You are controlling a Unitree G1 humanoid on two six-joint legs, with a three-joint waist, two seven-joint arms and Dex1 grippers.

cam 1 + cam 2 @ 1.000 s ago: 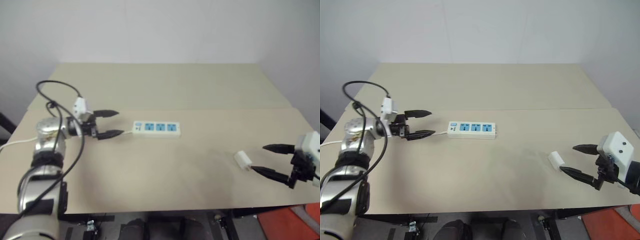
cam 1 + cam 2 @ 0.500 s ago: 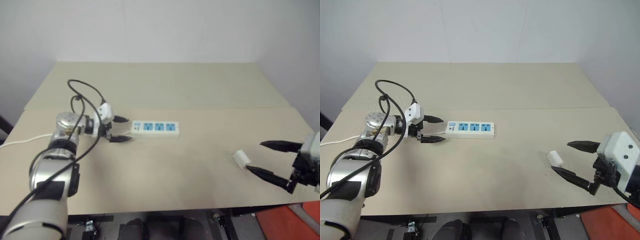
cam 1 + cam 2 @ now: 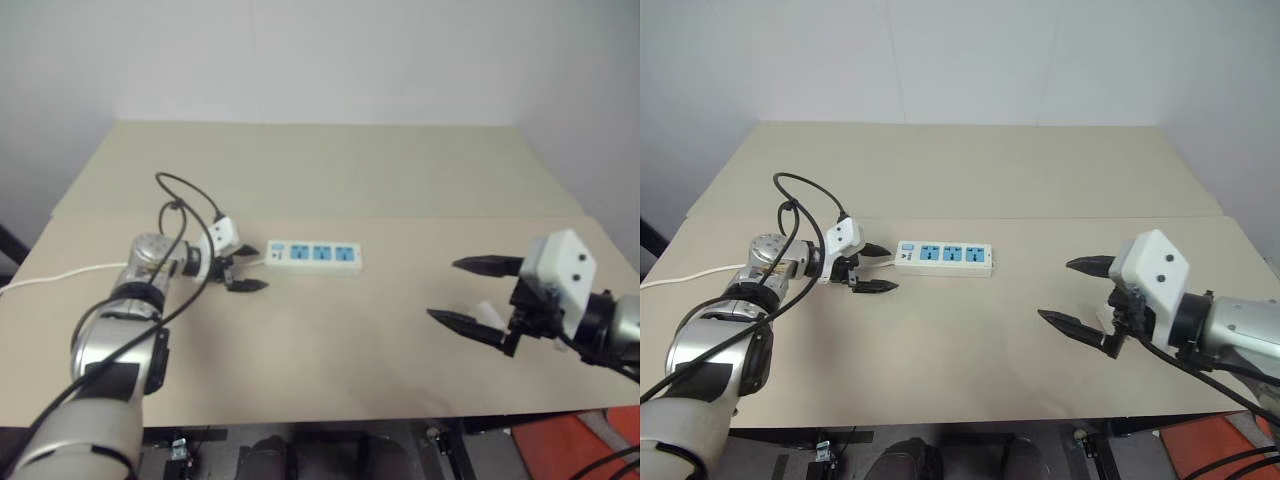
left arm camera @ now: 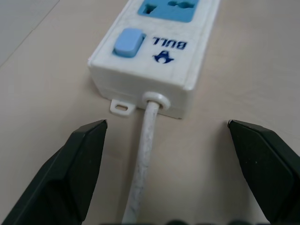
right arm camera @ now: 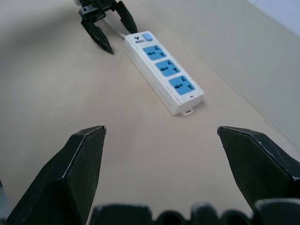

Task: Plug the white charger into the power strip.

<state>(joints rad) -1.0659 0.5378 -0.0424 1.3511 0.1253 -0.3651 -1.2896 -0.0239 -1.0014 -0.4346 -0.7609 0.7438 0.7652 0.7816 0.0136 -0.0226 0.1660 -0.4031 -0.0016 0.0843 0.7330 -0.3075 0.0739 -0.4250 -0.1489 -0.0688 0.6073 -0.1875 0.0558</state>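
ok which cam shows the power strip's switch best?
Left wrist view: the blue switch on the power strip sits close, just past the cord. Right wrist view shows it small at the far end; the eye views show it tiny.

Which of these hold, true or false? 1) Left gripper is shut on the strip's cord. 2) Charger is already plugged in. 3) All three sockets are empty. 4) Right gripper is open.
1) False: the left gripper is open, its fingers either side of the cord just behind the power strip.
2) False: the white charger lies on the table by the right gripper.
3) True.
4) True, holding nothing.
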